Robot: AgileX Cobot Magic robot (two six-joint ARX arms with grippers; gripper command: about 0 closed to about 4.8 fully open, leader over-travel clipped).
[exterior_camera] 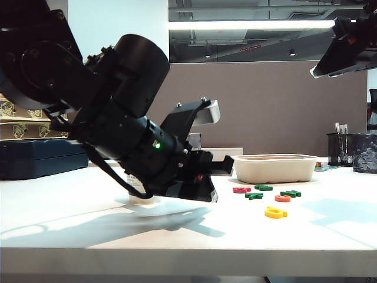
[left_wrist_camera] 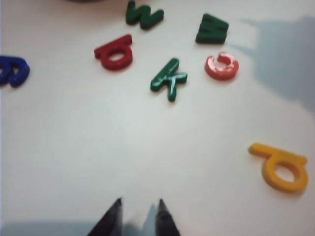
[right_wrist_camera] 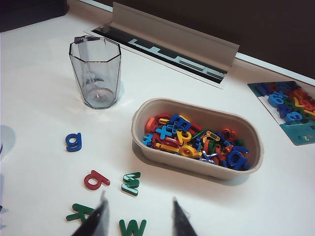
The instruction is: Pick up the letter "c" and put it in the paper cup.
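Two grippers hang empty: the left gripper (left_wrist_camera: 139,211) (jaws narrowly parted) low over the tabletop (left_wrist_camera: 98,147), short of the letter "c" (left_wrist_camera: 222,66); the right gripper (right_wrist_camera: 139,216) spread, high.

A ceiling light strip (exterior_camera: 253,25) is glowing brightly overhead and is lighting the white table (exterior_camera: 330,230) unevenly. The left arm (exterior_camera: 118,130) is standing dark against it and is casting a broad soft shadow across the tabletop beneath it. In the left wrist view the letters are appearing slightly soft, and glare is showing on the letter "c" (left_wrist_camera: 222,66). A grey shadow is lying across one far corner there. The right wrist view is rendering crisply, with its near fingertips (right_wrist_camera: 179,219) blurring.
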